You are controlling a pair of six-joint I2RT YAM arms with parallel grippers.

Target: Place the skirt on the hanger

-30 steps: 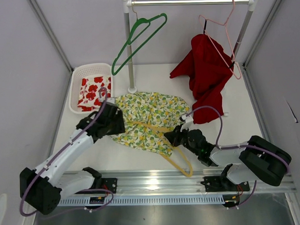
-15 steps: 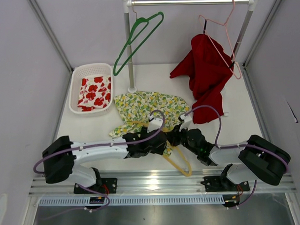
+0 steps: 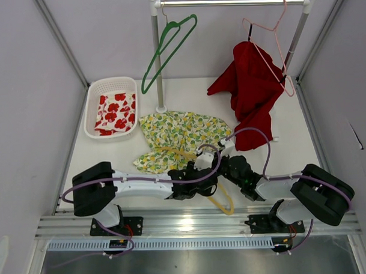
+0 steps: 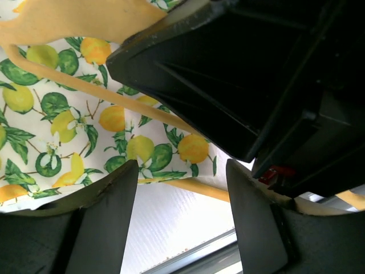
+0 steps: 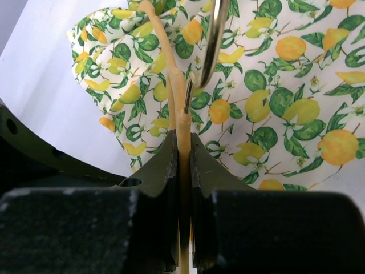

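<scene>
As right claw (image 5: 183,155) pinches hanger (image 3: 225,203), one skirt (image 3: 177,134)

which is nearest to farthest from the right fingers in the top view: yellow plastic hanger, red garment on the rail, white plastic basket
1. The yellow plastic hanger, clamped in the right gripper.
2. The red garment, hanging behind it, to the right.
3. The white plastic basket, far off at the back left.
</scene>
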